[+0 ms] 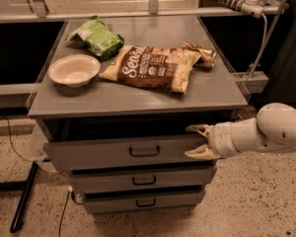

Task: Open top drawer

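Observation:
The top drawer (103, 154) is the widest grey front under the cabinet top, with a small black pull handle (144, 151). It stands pulled out a little, with a dark gap above its front. My gripper (195, 142) is at the right end of that front. Its fingers are spread, with the upper fingertip (196, 129) at the front's top edge and the lower one (195, 154) against the panel. It holds nothing, and the handle is left of it and free.
Two narrower drawers (143, 180) sit below. On the cabinet top (138, 100) lie a white bowl (74, 70), a green bag (96, 37), a brown chip bag (150, 67) and a small gold packet (201, 53). A black bar (23, 196) lies on the floor at the left.

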Available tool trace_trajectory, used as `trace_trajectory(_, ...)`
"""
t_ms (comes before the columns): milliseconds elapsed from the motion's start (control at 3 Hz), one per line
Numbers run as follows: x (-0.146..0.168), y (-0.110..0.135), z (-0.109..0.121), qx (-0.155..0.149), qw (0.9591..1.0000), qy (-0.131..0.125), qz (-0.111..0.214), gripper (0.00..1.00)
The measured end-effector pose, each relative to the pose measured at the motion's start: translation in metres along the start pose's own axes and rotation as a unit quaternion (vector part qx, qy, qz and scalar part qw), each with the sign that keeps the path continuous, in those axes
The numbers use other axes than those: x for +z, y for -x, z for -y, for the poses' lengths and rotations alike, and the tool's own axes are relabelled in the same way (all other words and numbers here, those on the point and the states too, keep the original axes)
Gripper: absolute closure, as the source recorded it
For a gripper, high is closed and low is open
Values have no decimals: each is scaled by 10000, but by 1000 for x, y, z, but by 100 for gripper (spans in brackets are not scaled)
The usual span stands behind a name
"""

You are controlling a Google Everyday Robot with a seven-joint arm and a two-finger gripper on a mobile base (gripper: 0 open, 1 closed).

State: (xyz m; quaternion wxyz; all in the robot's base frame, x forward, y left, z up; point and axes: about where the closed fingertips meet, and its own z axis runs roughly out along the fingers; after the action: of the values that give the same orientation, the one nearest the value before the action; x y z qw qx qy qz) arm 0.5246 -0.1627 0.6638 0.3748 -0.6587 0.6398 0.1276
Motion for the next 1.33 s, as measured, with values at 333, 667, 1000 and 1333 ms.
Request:
trace_trajectory(333, -4, 5, 2, 0, 10000, 0, 0, 84)
trace_trajectory(667, -9, 9, 5, 1, 10000, 1, 1, 100)
trace_trajectory(1000, -10, 13, -2, 33, 9999, 81, 80, 100)
trace_trajectory(1333, -10, 14, -1, 33, 9999, 81, 80, 100)
